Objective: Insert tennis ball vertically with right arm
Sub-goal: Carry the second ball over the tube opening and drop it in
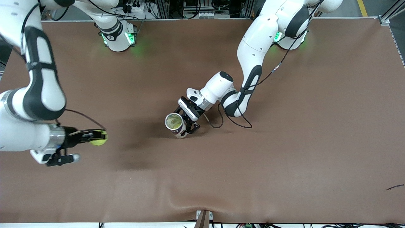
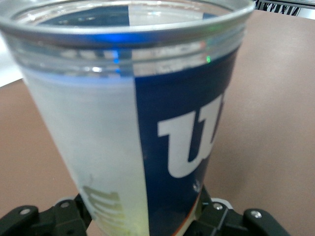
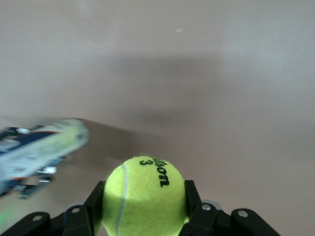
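My right gripper [image 1: 100,136] is shut on a yellow-green tennis ball [image 1: 98,138], held above the table toward the right arm's end. In the right wrist view the ball [image 3: 144,196] sits between the black fingers [image 3: 93,206]. My left gripper [image 1: 186,124] is shut on a clear ball can [image 1: 175,124] with a blue and white label, near the table's middle, its open mouth up and tilted toward the front camera. The can [image 2: 133,123] fills the left wrist view. It also shows in the right wrist view [image 3: 42,145].
The brown table mat [image 1: 284,152] stretches wide around both grippers. A small dark scrap [image 1: 395,187] lies near the front edge at the left arm's end. A cable [image 1: 231,118] loops on the mat beside the left wrist.
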You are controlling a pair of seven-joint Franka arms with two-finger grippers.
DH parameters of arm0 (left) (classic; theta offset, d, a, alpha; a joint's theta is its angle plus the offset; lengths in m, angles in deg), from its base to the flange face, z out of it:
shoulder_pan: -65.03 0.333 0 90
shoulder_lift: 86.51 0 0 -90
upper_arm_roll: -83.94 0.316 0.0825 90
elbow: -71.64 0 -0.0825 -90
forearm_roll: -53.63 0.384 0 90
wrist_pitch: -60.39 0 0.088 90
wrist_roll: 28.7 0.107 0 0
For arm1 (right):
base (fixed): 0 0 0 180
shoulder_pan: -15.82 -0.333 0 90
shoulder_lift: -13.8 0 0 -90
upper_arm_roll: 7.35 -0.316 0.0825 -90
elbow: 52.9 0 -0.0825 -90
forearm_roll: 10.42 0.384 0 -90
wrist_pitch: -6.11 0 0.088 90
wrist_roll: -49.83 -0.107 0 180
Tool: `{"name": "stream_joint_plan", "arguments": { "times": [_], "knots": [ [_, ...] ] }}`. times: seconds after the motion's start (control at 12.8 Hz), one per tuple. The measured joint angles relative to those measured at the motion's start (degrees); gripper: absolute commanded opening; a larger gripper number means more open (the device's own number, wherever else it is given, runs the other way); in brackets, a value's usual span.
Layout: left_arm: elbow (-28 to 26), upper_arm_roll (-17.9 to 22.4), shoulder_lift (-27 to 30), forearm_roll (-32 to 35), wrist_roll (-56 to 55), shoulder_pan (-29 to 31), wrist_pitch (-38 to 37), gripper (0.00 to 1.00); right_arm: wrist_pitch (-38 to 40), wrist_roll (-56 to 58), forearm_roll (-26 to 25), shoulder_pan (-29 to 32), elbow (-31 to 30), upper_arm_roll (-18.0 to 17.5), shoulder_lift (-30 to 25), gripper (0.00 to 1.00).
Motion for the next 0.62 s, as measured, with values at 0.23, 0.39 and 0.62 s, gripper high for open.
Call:
{"name": "stream_joint_plan", "arguments": {
  "times": [0.23, 0.39, 0.62],
  "knots": [
    [0.02, 0.0, 0.0, 0.0, 0.0, 0.0, 0.03, 0.77, -2.98, -12.57, -0.02, -0.37, -0.33, -7.8, -0.52, 0.31],
    [0.04, 0.01, 0.0, 0.0, 0.0, 0.0, 0.07, 0.77, -5.64, -17.81, -0.01, -1.57, -0.92, -10.73, -0.52, 0.31],
    [0.08, 0.02, 0.0, 0.0, 0.0, 0.0, 0.1, 0.81, -9.82, -26.34, -0.11, -7.35, -2.26, -11.22, -0.5, 0.32]
  ]
}}
